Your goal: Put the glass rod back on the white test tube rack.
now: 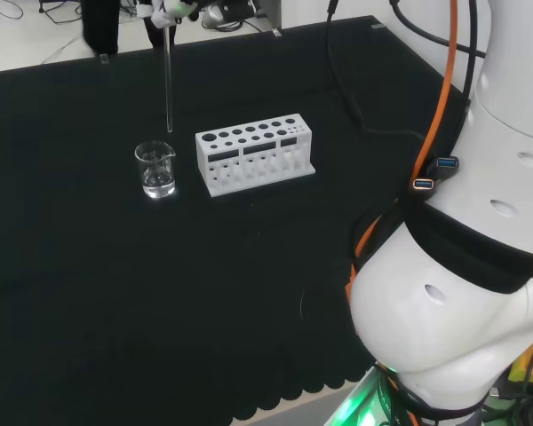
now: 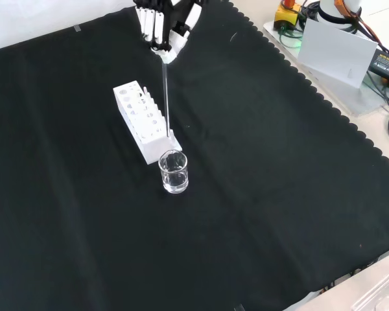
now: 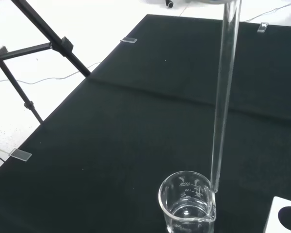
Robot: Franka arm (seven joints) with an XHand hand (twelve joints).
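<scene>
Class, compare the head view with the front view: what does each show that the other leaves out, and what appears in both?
Head view alone: the arm's big white links at the right, with orange cables, and the long side of the white test tube rack with its openings.

Front view alone: the black power supply on the bench beyond the scalloped cloth edge.

Both: the hand pinching the glass rod upright by its top, its lower end above the beaker, which holds clear liquid and stands by one end of the rack.
</scene>
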